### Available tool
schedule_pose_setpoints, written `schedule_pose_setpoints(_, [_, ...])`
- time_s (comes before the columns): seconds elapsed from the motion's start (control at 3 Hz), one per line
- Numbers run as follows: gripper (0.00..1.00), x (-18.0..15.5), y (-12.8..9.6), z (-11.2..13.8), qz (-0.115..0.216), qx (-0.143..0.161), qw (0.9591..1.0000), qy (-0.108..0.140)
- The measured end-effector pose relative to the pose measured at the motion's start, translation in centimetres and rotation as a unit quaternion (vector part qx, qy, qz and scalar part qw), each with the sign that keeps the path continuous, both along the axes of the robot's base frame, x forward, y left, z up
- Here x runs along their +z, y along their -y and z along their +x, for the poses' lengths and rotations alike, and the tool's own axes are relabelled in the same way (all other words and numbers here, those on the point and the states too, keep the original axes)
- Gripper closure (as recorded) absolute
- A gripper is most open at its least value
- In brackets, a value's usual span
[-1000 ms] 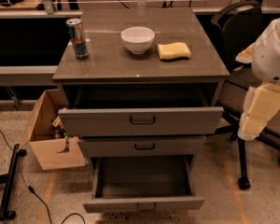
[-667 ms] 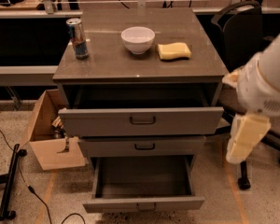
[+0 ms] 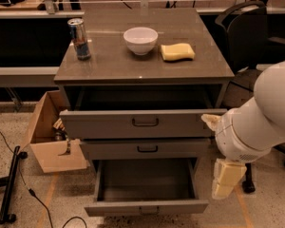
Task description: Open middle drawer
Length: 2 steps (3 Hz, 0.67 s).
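Observation:
The middle drawer is a shallow grey front with a small dark handle, pushed in between the other two. The top drawer above it is pulled out and overhangs it. The bottom drawer is pulled far out and looks empty. My white arm comes in from the right. My cream-coloured gripper hangs down just right of the cabinet, level with the middle drawer's handle and to its right, touching nothing.
On the cabinet top stand a can, a white bowl and a yellow sponge. An open cardboard box sits on the floor at the left, with a black stand and cable. A dark chair is behind at the right.
My arm has swung left and down, bringing the gripper from beside the top drawer to beside the middle drawer, closer to the cabinet. The drawers have not moved.

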<state>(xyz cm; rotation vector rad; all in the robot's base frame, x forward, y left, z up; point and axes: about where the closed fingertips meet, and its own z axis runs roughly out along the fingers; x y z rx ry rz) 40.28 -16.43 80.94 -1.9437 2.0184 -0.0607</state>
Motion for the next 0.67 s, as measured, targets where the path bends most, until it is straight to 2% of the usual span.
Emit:
schedule_pose_setpoints(0.33, [0.0,0.0,0.1,0.0,0.0,-0.003,1.0,0.0])
schedule_pose_setpoints(0.67, [0.0,-2.7,0.0,0.7,0.014,-0.016,0.9998,0.004])
